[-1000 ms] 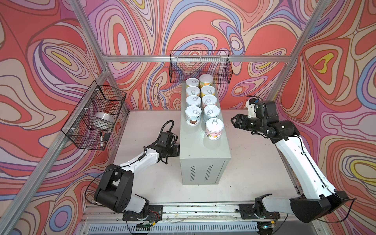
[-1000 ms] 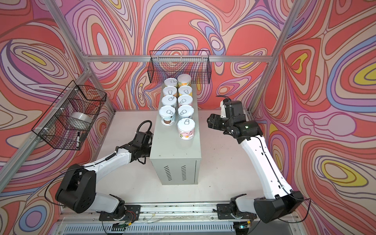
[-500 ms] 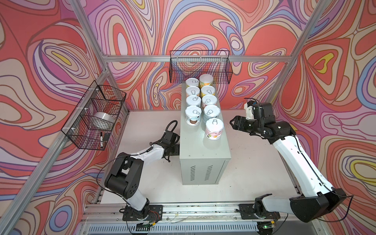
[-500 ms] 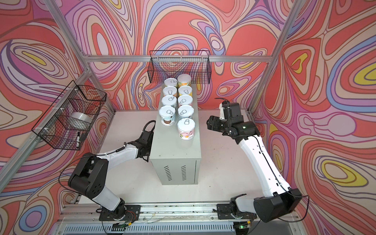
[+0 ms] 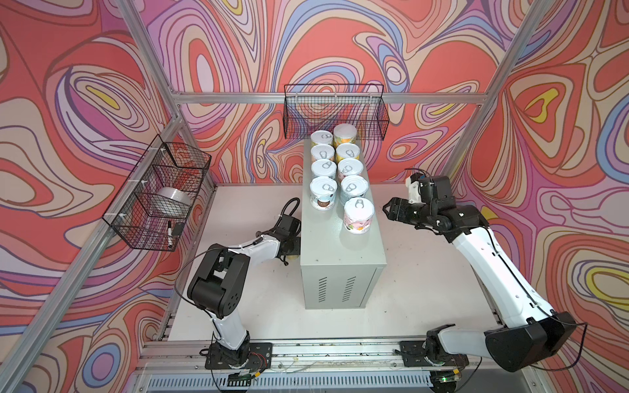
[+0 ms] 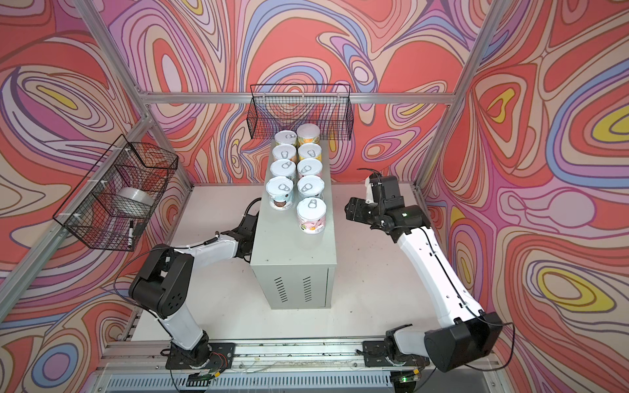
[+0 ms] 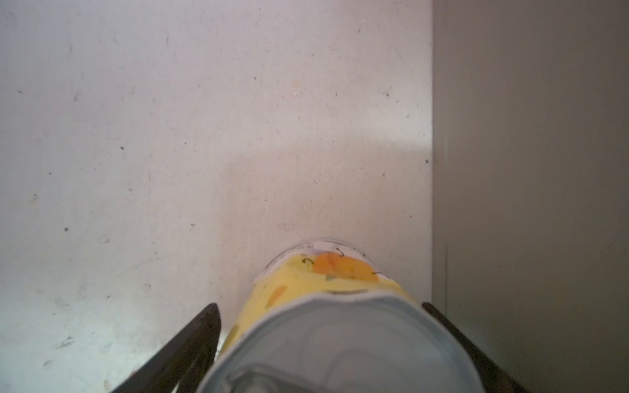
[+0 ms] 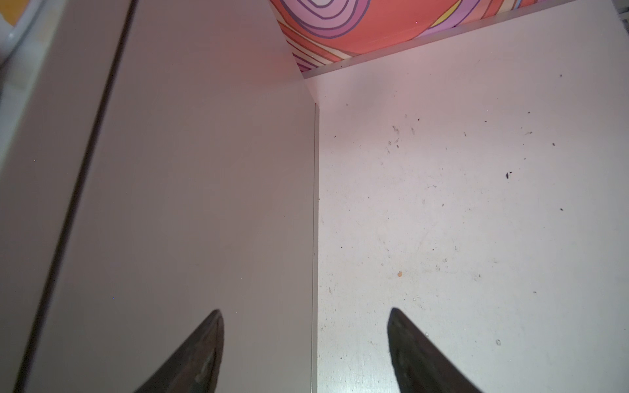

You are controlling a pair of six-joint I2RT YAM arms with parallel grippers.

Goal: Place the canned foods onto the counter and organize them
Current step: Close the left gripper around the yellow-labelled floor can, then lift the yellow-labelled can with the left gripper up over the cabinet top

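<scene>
Swirl-patterned walls point(image 5: 85, 102) with two black wire baskets point(image 5: 335, 112) enclose a scuffed white tabletop point(image 5: 258, 306) bearing one boxy grey metal counter point(image 5: 340, 251). Nine cylindrical pull-tab cans point(image 5: 358, 212) top the counter, four beside five; a tenth, yellow can point(image 7: 306, 285) stands on the tabletop just left of it. The left gripper point(image 7: 318, 306) straddles that can, not quite clamped; the right gripper point(image 8: 304, 311), spread and empty, hovers right of the counter.

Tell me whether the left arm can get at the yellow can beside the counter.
Probably yes: the left gripper has a finger on each side of the can, standing on the table by the counter; nothing blocks it.
</scene>
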